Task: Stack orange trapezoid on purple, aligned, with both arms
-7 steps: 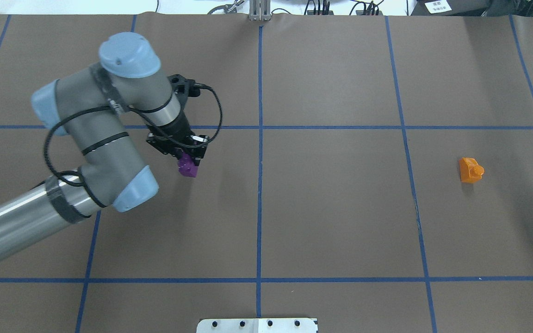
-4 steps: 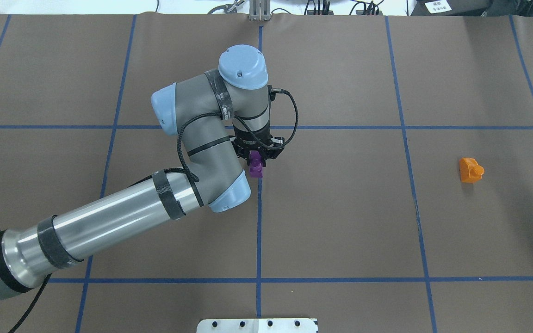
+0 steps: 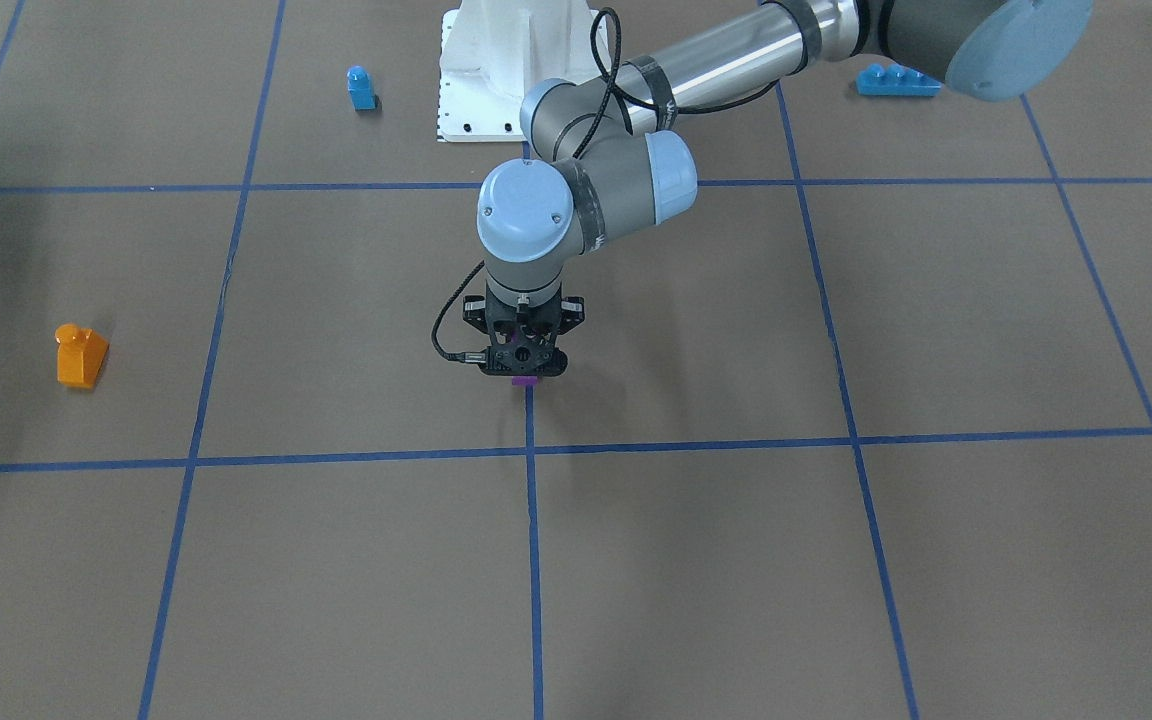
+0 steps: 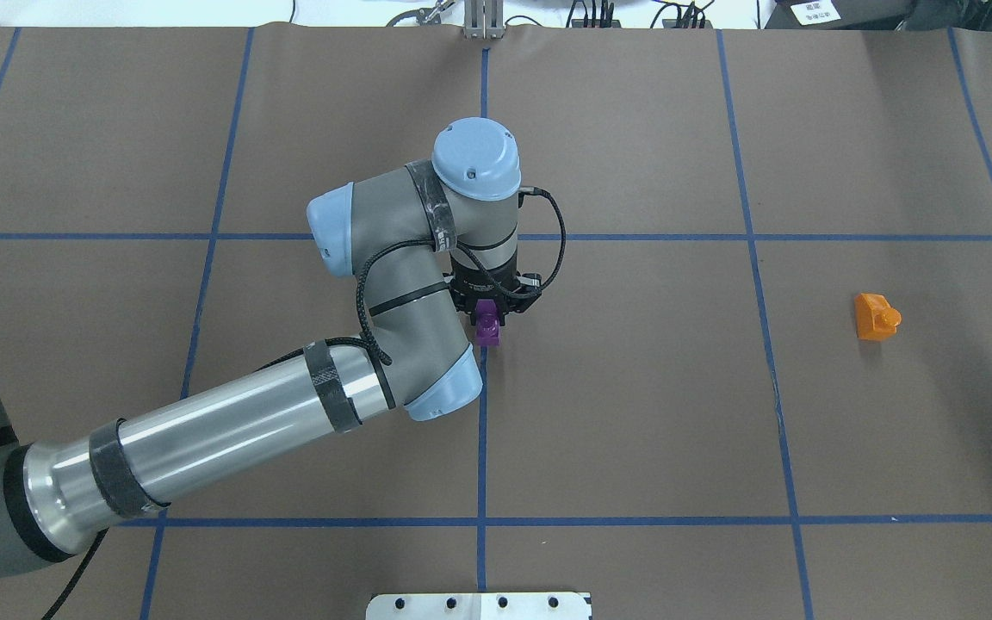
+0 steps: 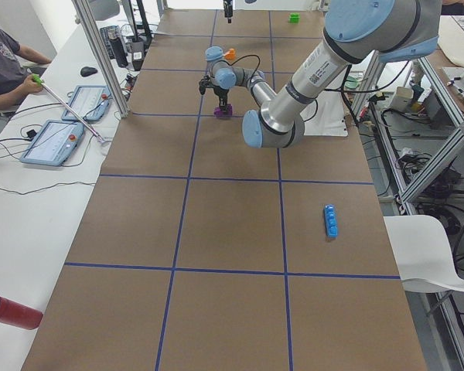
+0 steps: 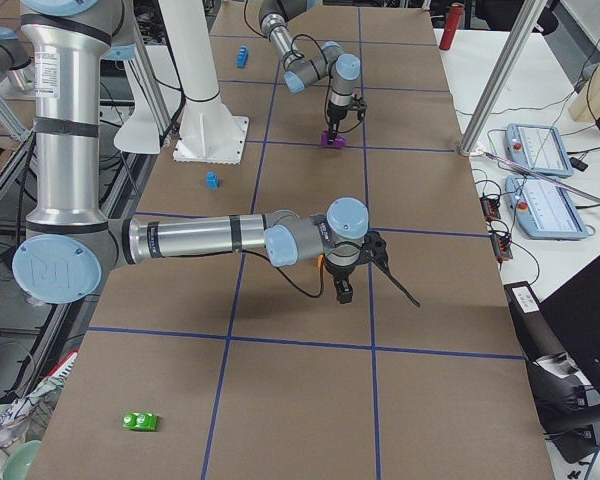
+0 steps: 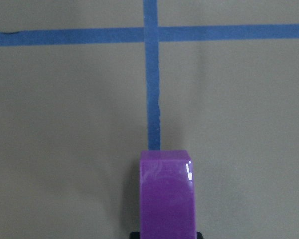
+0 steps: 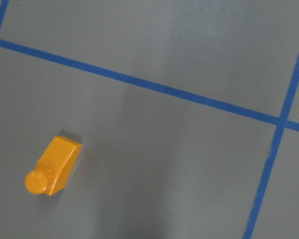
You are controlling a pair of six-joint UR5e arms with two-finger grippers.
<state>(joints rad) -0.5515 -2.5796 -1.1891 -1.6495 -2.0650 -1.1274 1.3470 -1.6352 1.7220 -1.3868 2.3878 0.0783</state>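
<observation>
Purple brick (image 4: 488,331) is pinched in left end effector (image 4: 487,313), orange trapezoid (image 4: 875,317) well apart.

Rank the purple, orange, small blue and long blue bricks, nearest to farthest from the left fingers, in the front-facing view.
1. Purple brick, held between the left fingers at the table's middle.
2. Small blue brick, beside the white base.
3. Orange brick, far at the view's left.
4. Long blue brick, at the view's top right.

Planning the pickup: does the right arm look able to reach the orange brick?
Probably yes: the orange brick lies alone, the right claw hangs near it, and the left claw holds the purple brick far off.
</observation>
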